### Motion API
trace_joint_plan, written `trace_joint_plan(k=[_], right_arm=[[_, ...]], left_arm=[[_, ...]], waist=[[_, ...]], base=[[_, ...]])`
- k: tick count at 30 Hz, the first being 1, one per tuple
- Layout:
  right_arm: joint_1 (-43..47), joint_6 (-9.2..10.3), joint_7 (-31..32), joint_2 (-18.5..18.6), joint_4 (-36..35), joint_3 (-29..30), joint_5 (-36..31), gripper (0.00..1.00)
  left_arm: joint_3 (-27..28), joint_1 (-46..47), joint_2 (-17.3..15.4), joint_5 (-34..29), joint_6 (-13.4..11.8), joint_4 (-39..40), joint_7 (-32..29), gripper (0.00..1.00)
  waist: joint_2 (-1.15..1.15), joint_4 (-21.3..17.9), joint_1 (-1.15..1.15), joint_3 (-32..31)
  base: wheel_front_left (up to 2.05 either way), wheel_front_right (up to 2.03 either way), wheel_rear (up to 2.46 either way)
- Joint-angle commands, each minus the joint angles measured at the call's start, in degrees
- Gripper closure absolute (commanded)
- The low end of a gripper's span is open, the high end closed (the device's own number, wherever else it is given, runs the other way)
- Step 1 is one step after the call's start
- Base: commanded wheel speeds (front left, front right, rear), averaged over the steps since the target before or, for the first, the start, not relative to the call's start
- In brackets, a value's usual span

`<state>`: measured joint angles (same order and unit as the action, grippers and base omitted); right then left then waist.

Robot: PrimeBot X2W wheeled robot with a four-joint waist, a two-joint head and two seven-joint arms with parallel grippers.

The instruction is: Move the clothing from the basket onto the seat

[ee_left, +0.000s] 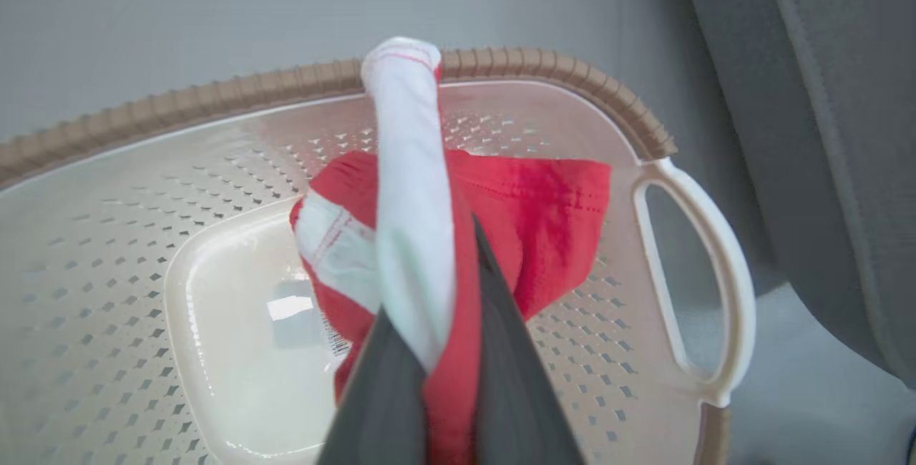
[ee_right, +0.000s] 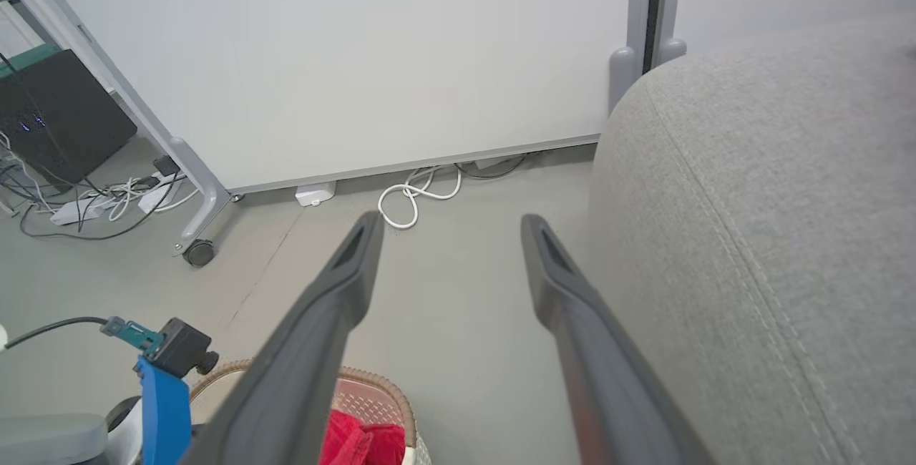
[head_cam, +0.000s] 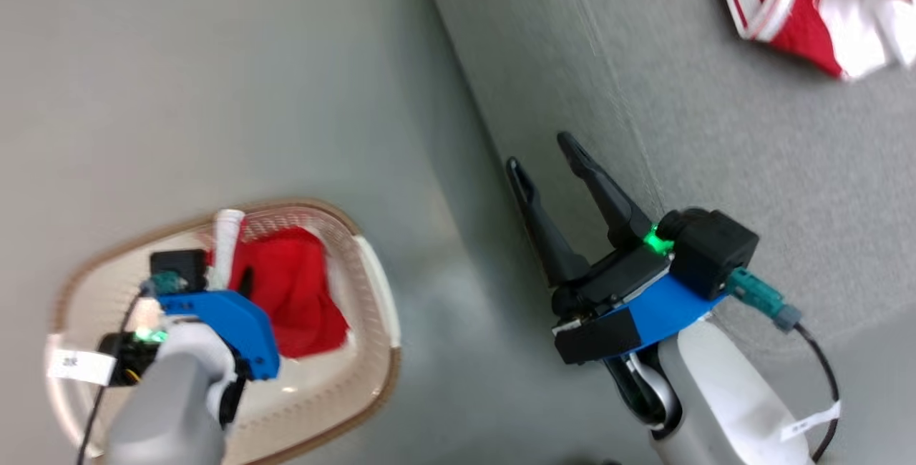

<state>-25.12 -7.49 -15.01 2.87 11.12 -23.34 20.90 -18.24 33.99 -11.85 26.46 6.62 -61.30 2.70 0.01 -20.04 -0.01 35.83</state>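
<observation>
The cream basket (head_cam: 376,286) with a brown rim stands on the floor at the lower left. My left gripper (ee_left: 447,286) is inside it, shut on a red garment with white trim (ee_left: 551,214), whose white band (ee_left: 408,164) stands up above the fingers. The garment still lies on the basket's bottom (ee_left: 236,322). A second red and white garment (head_cam: 823,7) lies on the grey seat (head_cam: 751,129) at the upper right. My right gripper (head_cam: 547,157) is open and holds nothing, beside the seat's edge (ee_right: 715,236), above the floor.
The grey floor (head_cam: 215,93) runs between basket and seat. In the right wrist view a white wall panel (ee_right: 358,57) stands ahead, with white cables (ee_right: 415,197), a wheeled frame leg (ee_right: 197,250) and a dark box (ee_right: 50,114) at the left. The basket's handle (ee_left: 715,272) faces the seat.
</observation>
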Motion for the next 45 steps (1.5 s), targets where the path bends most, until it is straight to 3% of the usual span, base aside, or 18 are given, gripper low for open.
trace_joint_plan(k=[1,10,23,36,45], right_arm=[[1.46,-0.01,-0.24,0.02,0.80,0.45,-0.89,0.00],[6.52,-0.01,0.89,0.03,4.46,3.36,-5.48,0.00],[14.21,-0.01,6.81,0.04,0.18,6.33,-7.84,0.00],[18.78,-0.01,10.35,0.04,-3.32,8.65,-8.91,0.00],[20.06,-0.01,11.96,0.04,-4.64,8.41,-8.92,0.00]], left_arm=[[-0.87,-0.82,0.87,-0.25,0.48,-0.70,0.96,1.00],[-7.96,-2.39,6.11,3.37,1.05,0.79,3.77,1.00],[-17.26,0.23,6.12,11.38,1.02,13.00,8.12,1.00],[-21.92,9.54,6.68,13.39,1.02,18.98,6.97,1.00],[-25.12,15.83,8.40,14.72,1.03,17.93,5.21,1.00]], waist=[[-0.01,0.94,0.01,-2.61],[-0.01,9.55,0.01,-15.67],[-0.01,17.16,0.01,-26.60],[-0.01,19.30,0.01,-30.45],[-0.01,19.16,0.01,-32.13]], base=[[0.00,0.00,0.00],[0.00,0.00,0.00],[0.00,0.00,0.00],[0.00,0.00,0.00],[0.00,0.00,0.00]])
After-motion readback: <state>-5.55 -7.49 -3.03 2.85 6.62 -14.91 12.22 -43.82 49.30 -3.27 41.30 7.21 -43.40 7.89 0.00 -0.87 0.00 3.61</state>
